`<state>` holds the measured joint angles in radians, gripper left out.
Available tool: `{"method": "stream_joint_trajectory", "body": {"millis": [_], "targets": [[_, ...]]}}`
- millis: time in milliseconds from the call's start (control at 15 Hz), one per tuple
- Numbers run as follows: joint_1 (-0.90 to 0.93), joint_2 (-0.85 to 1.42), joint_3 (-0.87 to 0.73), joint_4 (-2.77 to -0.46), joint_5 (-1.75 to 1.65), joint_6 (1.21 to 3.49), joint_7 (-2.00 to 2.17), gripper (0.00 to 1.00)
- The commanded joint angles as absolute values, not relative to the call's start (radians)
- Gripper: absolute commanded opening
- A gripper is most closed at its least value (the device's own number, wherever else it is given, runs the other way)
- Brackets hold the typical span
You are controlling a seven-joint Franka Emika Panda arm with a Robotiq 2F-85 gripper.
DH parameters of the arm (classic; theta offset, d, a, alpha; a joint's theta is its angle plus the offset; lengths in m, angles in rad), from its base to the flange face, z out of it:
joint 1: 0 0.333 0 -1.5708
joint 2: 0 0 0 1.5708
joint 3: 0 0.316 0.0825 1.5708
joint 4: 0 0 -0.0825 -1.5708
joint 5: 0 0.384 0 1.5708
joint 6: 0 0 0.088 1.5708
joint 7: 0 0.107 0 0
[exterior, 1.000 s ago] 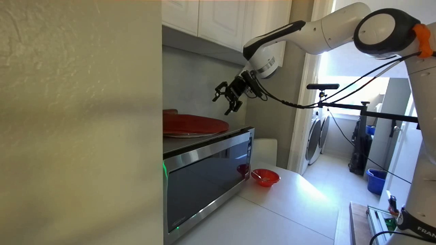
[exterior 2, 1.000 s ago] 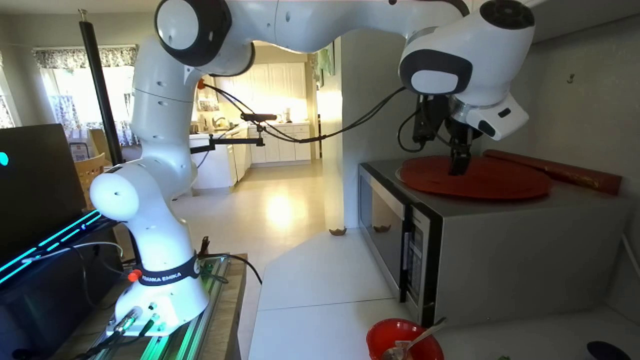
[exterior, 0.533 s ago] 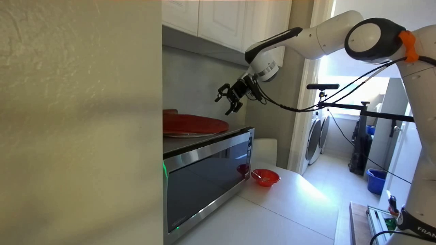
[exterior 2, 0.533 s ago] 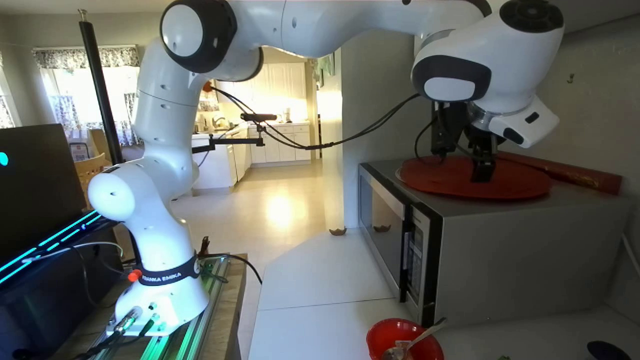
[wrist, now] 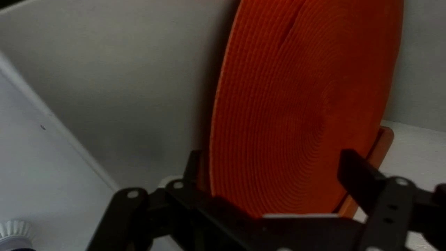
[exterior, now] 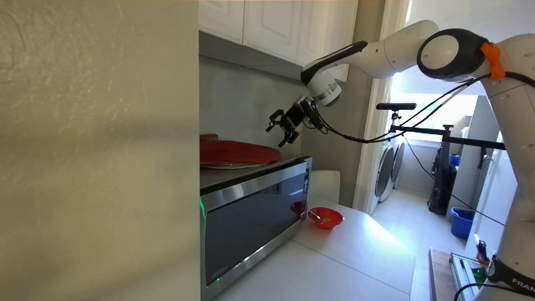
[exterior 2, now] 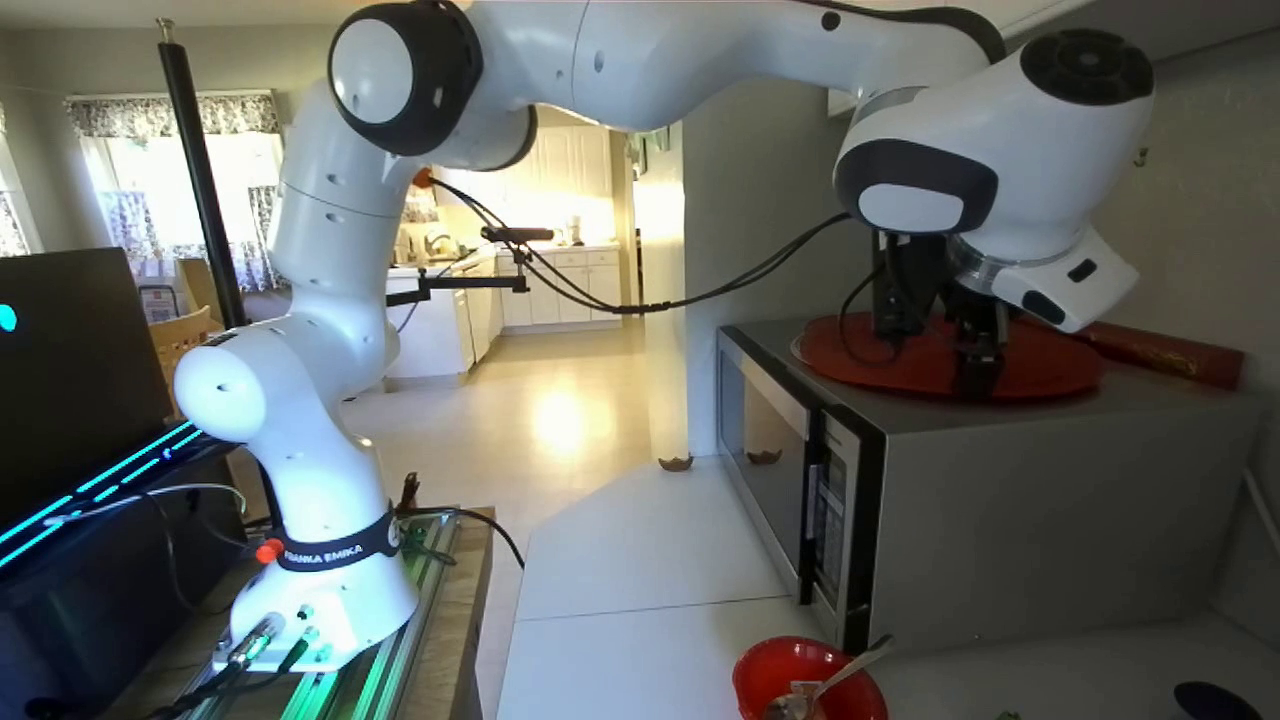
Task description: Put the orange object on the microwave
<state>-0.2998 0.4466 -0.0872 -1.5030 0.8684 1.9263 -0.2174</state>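
The orange object is a large, flat, round red-orange disc (exterior: 238, 152). It lies on top of the silver microwave (exterior: 250, 225) with its dark glass door. Both also show in an exterior view, the disc (exterior 2: 1050, 370) lying flat on the microwave (exterior 2: 1050, 530). A thin pale rim shows under the disc's edge. My gripper (exterior: 274, 137) is open and empty, tilted downward, and sits above and beside the disc's near end, apart from it. In the wrist view the ribbed disc (wrist: 264, 104) fills the space between the spread fingers (wrist: 271, 157). A second similar disc cannot be made out.
A long red-brown flat piece (exterior 2: 1170, 355) lies behind the disc on the microwave. A red bowl (exterior 2: 800, 680) with a spoon stands on the white counter (exterior: 355, 259). White cabinets (exterior: 267, 25) hang above. The back wall is close behind the microwave.
The arm has come lower and further over the microwave, moving rightward and down in an exterior view. The fingers stay open. The disc and microwave have not moved.
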Motion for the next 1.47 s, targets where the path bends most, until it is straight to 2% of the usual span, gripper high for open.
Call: {"method": "stream_joint_trajectory", "body": {"millis": [0,400,733,1267,1400], "targets": [[-0.309,0.481,-0.083,-1.454,0.881,1.899,-0.235,1.0],[-0.31,0.502,-0.082,-1.439,0.872,1.896,-0.239,0.99],[-0.306,0.505,-0.076,-1.44,0.872,1.89,-0.243,0.85],[-0.302,0.512,-0.074,-1.446,0.864,1.883,-0.254,0.87],[-0.302,0.512,-0.072,-1.448,0.866,1.884,-0.258,0.77]]}}
